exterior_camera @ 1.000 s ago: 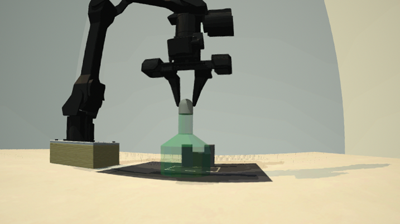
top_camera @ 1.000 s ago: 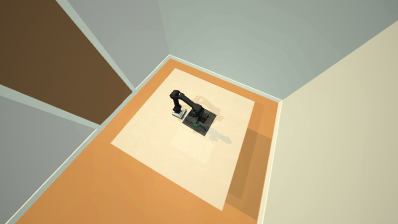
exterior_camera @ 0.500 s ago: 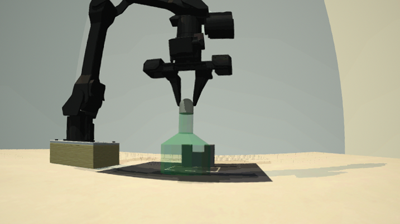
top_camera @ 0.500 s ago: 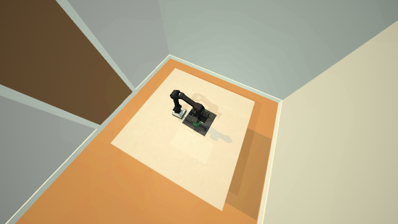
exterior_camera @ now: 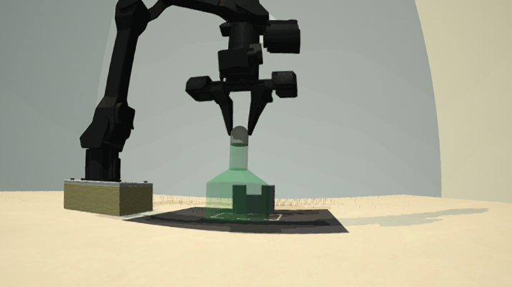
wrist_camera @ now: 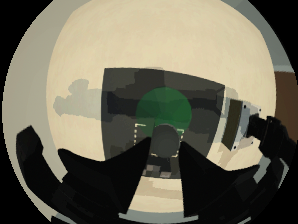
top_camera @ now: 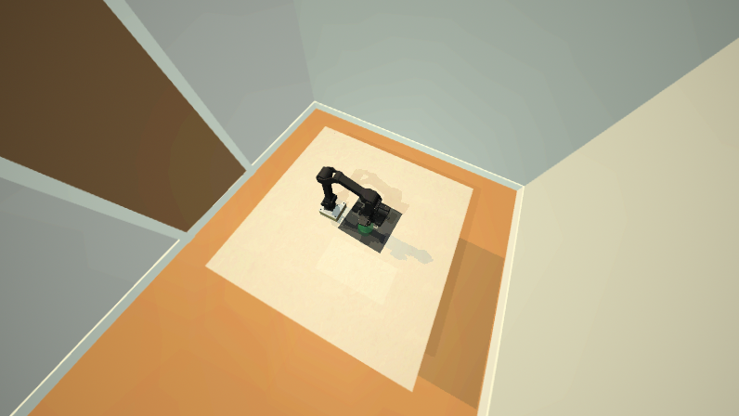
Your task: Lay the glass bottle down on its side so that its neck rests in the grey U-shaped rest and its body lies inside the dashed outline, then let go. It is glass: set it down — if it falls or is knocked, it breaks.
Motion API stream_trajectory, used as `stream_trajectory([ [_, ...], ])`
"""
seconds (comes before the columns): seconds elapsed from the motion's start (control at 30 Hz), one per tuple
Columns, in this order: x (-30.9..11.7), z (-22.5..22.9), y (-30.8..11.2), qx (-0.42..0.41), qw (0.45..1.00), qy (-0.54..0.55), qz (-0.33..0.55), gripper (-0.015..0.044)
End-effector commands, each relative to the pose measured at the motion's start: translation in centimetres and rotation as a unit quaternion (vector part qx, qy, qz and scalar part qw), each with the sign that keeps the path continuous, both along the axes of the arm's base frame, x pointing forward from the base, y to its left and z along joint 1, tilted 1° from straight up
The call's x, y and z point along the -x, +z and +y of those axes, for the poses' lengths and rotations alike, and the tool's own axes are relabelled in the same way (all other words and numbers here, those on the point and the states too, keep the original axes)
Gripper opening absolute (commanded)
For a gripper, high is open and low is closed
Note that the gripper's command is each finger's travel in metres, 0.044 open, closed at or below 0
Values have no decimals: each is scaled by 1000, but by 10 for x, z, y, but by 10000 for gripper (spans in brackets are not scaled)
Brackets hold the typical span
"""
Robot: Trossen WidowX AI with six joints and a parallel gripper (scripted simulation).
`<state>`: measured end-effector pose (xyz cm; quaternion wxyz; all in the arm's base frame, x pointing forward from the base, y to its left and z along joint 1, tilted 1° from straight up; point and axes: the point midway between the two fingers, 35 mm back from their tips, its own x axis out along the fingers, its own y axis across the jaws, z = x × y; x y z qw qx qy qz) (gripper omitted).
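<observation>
The green glass bottle [top_camera: 365, 228] [exterior_camera: 238, 157] [wrist_camera: 162, 102] stands upright on the dark mat [exterior_camera: 327, 220] [wrist_camera: 117, 82], its rounded grey cap on top. My gripper [exterior_camera: 239, 134] [wrist_camera: 165, 143] points straight down and is shut on the cap, one fingertip on each side near its top. The grey U-shaped rest [exterior_camera: 272, 199] [wrist_camera: 151, 173] stands behind the bottle in the exterior view, partly seen through the glass. The dashed outline [exterior_camera: 280, 216] [wrist_camera: 135, 133] lies on the mat between the bottle's base and the rest; bottle and cap hide part of it in the wrist view.
The arm's base block [top_camera: 331, 211] [exterior_camera: 91, 198] [wrist_camera: 232, 125] stands beside the mat, at the left in the exterior view. The arm arches from it over the mat to the bottle. The rest's upright posts are close to the bottle's body.
</observation>
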<state>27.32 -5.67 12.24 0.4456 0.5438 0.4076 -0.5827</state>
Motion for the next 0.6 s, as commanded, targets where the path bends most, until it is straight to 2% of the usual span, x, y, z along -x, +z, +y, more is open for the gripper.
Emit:
stream_trajectory([
  [0.0,-3,9,2,-5,1000,1,-2,116],
  [0.57,-5,19,3,13,1000,-4,5,116],
])
